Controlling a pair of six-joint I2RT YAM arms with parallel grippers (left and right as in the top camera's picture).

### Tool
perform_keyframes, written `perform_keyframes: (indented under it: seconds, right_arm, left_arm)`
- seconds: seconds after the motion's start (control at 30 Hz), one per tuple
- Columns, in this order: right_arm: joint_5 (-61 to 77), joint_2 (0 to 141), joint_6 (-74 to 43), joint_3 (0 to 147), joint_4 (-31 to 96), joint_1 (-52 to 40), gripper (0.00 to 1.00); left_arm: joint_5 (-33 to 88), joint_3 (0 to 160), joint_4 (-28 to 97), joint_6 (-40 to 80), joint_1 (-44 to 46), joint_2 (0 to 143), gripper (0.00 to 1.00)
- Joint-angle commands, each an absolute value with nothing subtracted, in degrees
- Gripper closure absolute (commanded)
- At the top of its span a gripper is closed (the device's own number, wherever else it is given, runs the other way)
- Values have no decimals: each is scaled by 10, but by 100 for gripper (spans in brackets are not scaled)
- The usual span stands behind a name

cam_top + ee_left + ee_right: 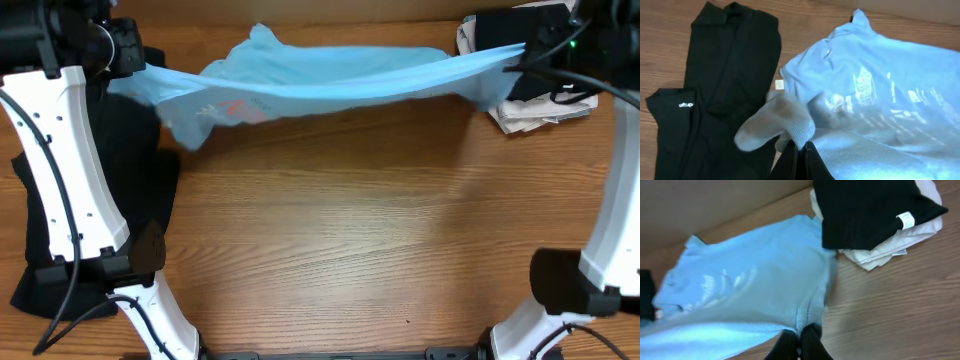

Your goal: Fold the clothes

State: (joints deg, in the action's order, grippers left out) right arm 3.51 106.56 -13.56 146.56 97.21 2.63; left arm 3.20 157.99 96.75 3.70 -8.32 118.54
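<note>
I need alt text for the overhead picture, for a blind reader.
A light blue T-shirt is stretched between the robot's left arm and right arm across the far side of a wooden table. Black clothes lie at the left, a folded pile at the right.

A robot lab: arms (60, 150) flank a wooden table (340, 250).

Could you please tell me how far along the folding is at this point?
Done: a folded pile sits at the right. In hand: the left claw and right claw each pinch the light blue T-shirt, stretched between them above the table, no fold made yet. Remaining: laying it down, folding it; a black garment at the left looks unfolded.
</note>
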Motion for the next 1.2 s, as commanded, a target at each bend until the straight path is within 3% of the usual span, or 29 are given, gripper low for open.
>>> perform_keyframes:
  seconds: [0.0,0.3,0.73,1.17]
  right_arm:
    - [55,1018,-153,1418,971,29,96]
    - [20,852,-171,1147,969,29,96]
    - [-5,617,-298,760,943,31,96]
    - [-6,589,-343,711,957,31,96]
  left_arm:
    - [58,1548,968,45,-83,1147,96]
    - [37,1267,968,43,-83,987,96]
    - [41,866,908,141,-74,738,96]
    - [-19,770,920,174,-74,655,96]
